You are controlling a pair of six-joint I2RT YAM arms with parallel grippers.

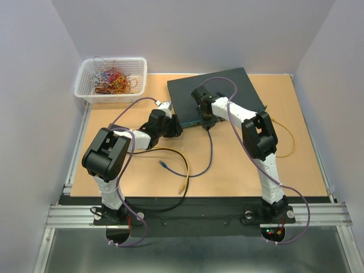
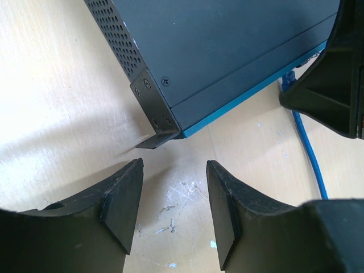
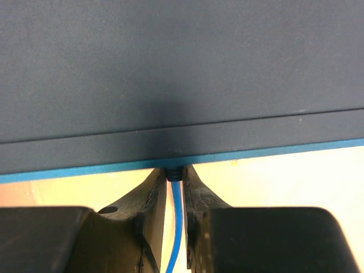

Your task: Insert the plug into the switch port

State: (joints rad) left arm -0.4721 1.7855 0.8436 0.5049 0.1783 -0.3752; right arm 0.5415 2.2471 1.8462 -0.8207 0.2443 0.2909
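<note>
The switch (image 1: 219,85) is a flat dark box with a teal front edge, lying at the back of the table. In the right wrist view my right gripper (image 3: 174,177) is shut on the dark ribbed plug (image 3: 174,172) of a blue cable (image 3: 177,227). The plug's tip meets the switch's front edge (image 3: 182,162), and the port itself is hidden under that edge. My left gripper (image 2: 174,166) stands open over bare table, just in front of the switch's left front corner bracket (image 2: 153,111), with nothing between its fingers.
A white basket (image 1: 112,79) of tangled cables stands at the back left. The blue cable (image 1: 207,153) loops across the middle of the table beside a yellow cable (image 1: 170,151). An orange cable (image 1: 291,136) lies to the right of the right arm.
</note>
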